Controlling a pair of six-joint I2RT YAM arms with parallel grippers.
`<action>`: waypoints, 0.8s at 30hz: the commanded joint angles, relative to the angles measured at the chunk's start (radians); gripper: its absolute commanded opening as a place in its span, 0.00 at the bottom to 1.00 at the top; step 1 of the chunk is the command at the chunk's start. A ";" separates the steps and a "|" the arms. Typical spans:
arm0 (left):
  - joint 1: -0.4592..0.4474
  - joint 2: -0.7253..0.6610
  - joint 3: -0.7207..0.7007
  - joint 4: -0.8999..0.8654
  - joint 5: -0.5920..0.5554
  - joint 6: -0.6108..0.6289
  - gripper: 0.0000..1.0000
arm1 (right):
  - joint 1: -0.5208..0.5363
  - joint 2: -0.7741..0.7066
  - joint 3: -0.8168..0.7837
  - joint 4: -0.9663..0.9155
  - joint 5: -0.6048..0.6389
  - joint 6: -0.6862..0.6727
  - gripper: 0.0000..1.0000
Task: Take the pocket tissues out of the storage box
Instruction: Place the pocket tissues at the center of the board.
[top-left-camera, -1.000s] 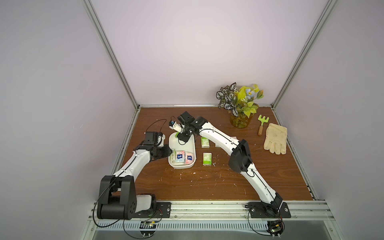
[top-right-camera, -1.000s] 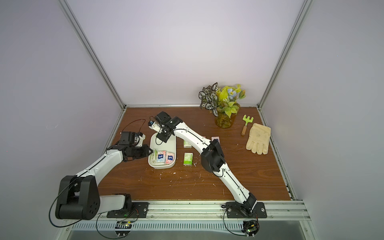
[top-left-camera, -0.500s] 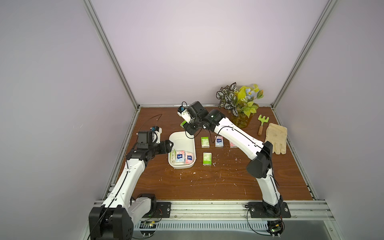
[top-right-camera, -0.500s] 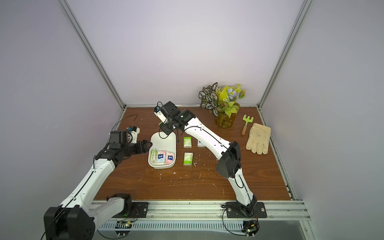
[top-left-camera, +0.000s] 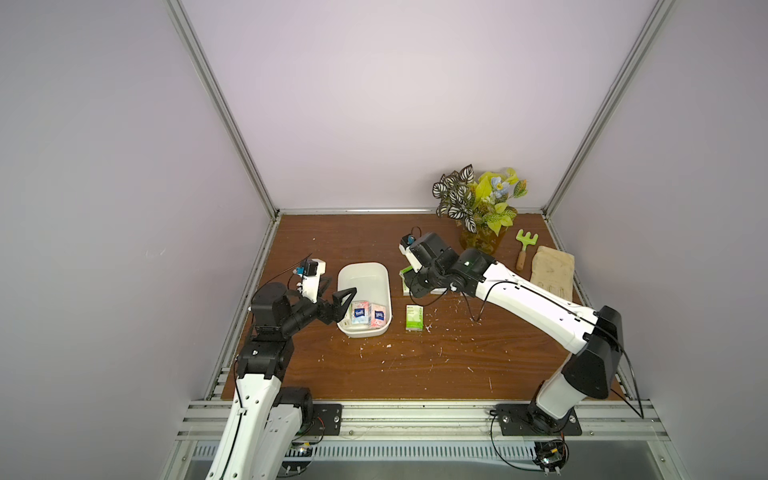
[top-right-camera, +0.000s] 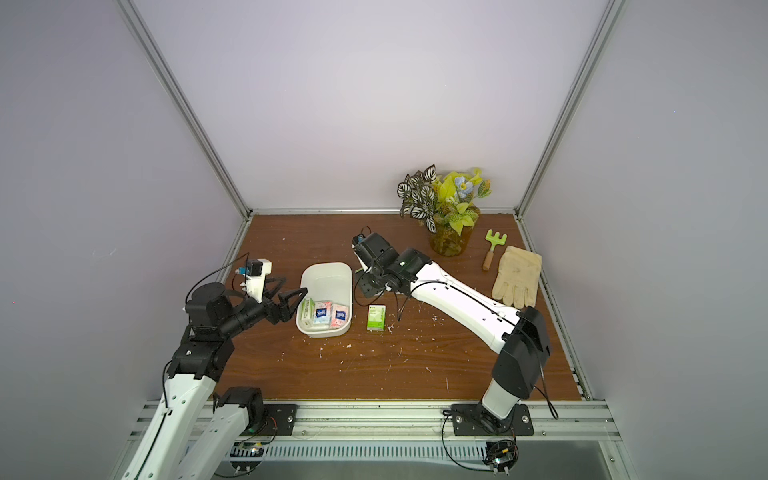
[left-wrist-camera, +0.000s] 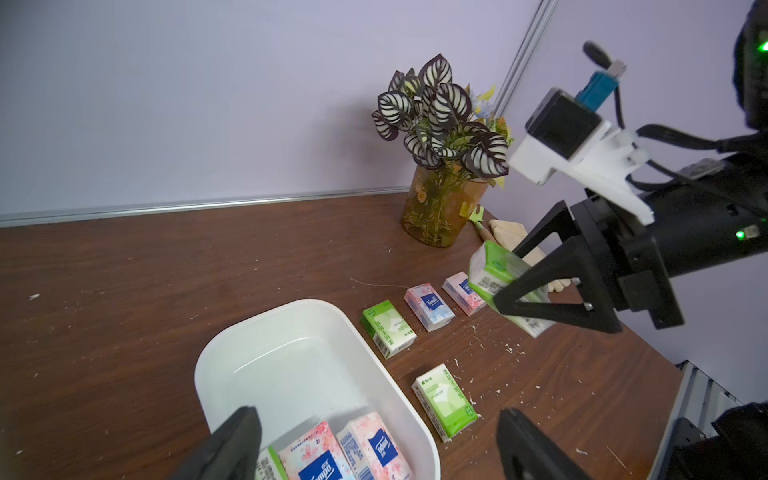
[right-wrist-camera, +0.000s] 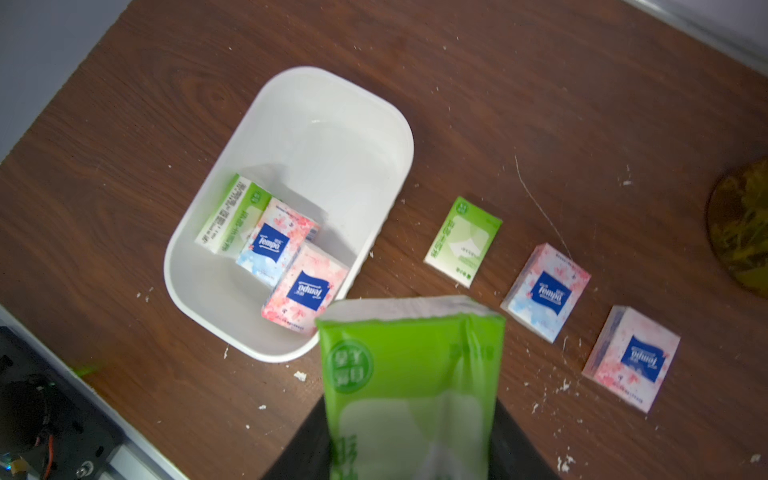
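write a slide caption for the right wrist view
Right end effector holds a green tissue packet; three packets sit in the storage box, three others lie beside it.

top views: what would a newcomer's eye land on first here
The white storage box sits centre-left on the wooden table, with three tissue packets lying at its near end. Right of it, the right jaws hold a green tissue packet aloft over four packets laid out on the table.
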 joint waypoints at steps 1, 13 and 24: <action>0.010 -0.030 -0.036 0.117 0.093 -0.018 0.85 | -0.001 -0.091 -0.133 0.070 0.027 0.151 0.47; 0.004 -0.045 -0.102 0.185 0.123 -0.032 0.85 | -0.030 -0.163 -0.519 0.232 0.041 0.303 0.49; 0.000 -0.020 -0.097 0.166 0.117 -0.022 0.83 | -0.073 -0.102 -0.622 0.345 0.082 0.390 0.51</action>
